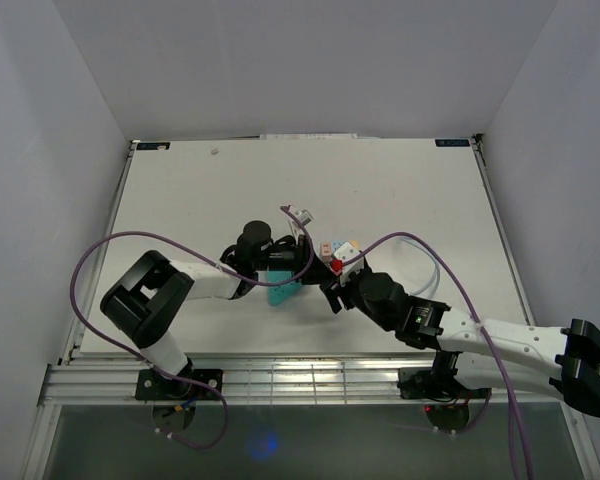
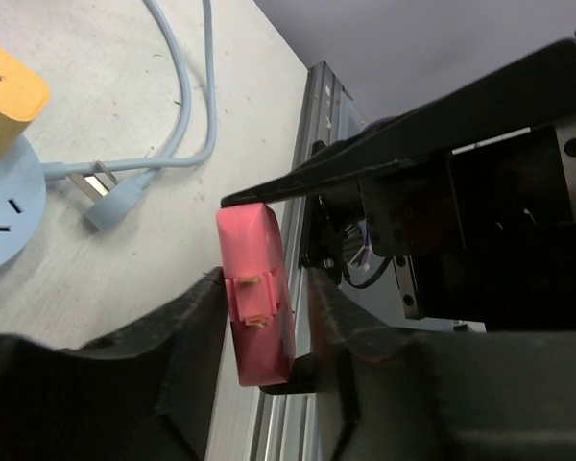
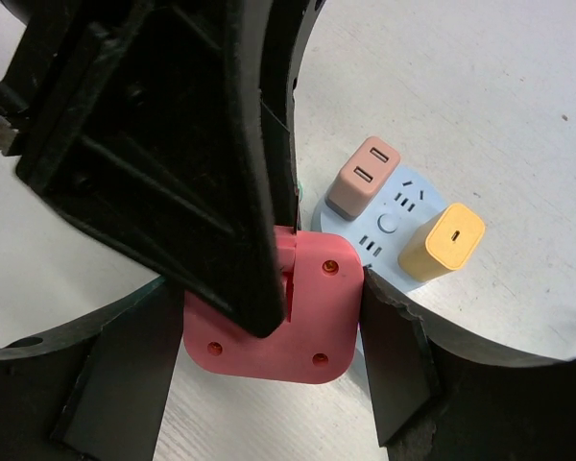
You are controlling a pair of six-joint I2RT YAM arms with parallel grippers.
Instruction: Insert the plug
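The red plug point(image 3: 312, 322) is a flat, rounded square block, and my right gripper point(image 3: 274, 317) is shut on it, one finger pressed to each side edge. It is held well above the table beside the round blue power strip point(image 3: 389, 226). My left gripper point(image 2: 266, 317) straddles the plug point(image 2: 254, 288) across its broad faces. One finger touches it and a narrow gap shows at the other. Two folded prongs show on the plug's face. In the top view both grippers meet at the plug point(image 1: 337, 264) next to the strip point(image 1: 340, 250).
A pink charger point(image 3: 363, 178) and a yellow charger point(image 3: 442, 240) sit plugged into the strip. The strip's pale blue cable point(image 2: 182, 86) loops over the table and ends in a plug point(image 2: 106, 197). The metal rail point(image 1: 310, 375) runs along the table's near edge.
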